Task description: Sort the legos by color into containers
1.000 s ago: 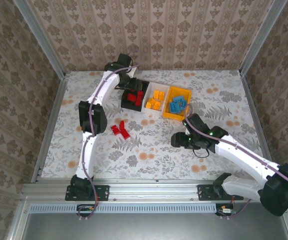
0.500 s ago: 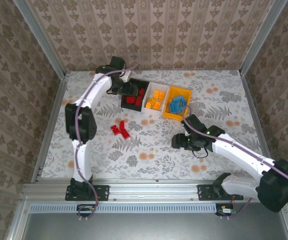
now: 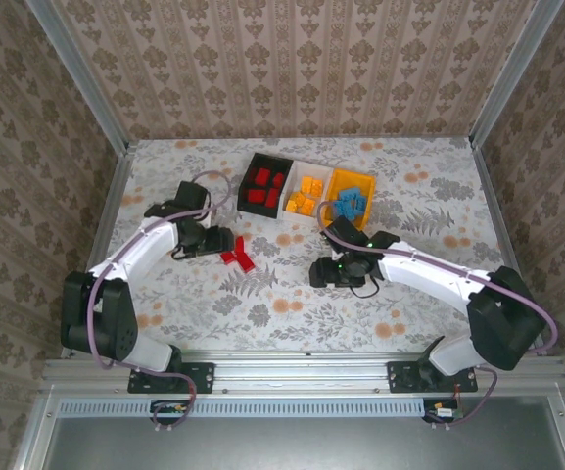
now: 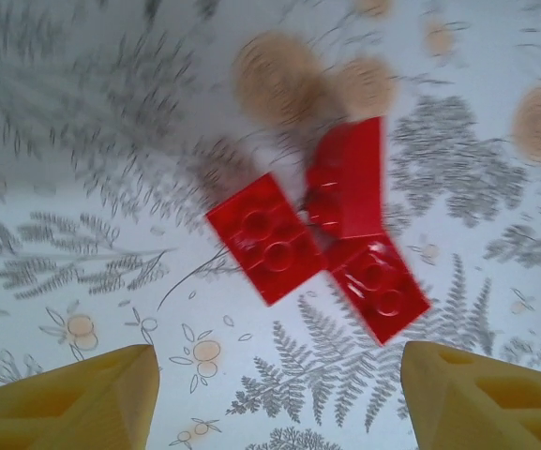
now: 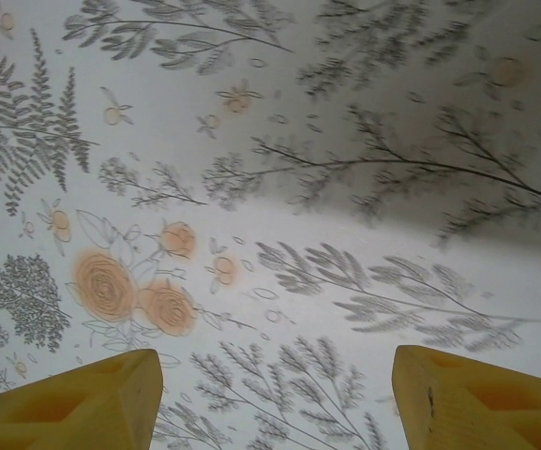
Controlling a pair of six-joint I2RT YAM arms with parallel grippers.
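- Between the left jaws, which stand wide apart and hold nothing, the left wrist view frames three red legos (image 4: 265, 239). They lie flat on the counter (image 4: 82, 141), touching one another in a loose cluster. The yellow left fingertips (image 4: 68, 394) sit at the bottom corners of that view, one on each side and short of the bricks.
- A second ago these jaws were over the black bin (image 3: 258, 209). The left arm (image 3: 140, 245) has since swung back across the counter, and in the top view it now ends just beside the red cluster.
- I read this as one red delivery finished and the next pick starting. The jaws have yet to lower and close on a single brick, and because the three touch, the neighbours may get nudged.
- The right jaws are also apart and empty. The yellow right fingertips (image 5: 73, 398) hang over bare patterned counter, with a sliver of red at the top left edge of that view.
- The right arm (image 3: 429, 279) has slid leftward toward the middle of the counter over the last second. It is near the bins but not over them.
- Farther out, the three bins stand joined in a row. The black bin holds red bricks, the white bin (image 3: 313, 168) holds orange legos (image 3: 305, 196), and the orange-yellow bin (image 3: 343, 229) holds blue legos (image 3: 349, 204).
- I see no orange or blue bricks loose on the counter, so the red cluster looks like all that is left to sort.
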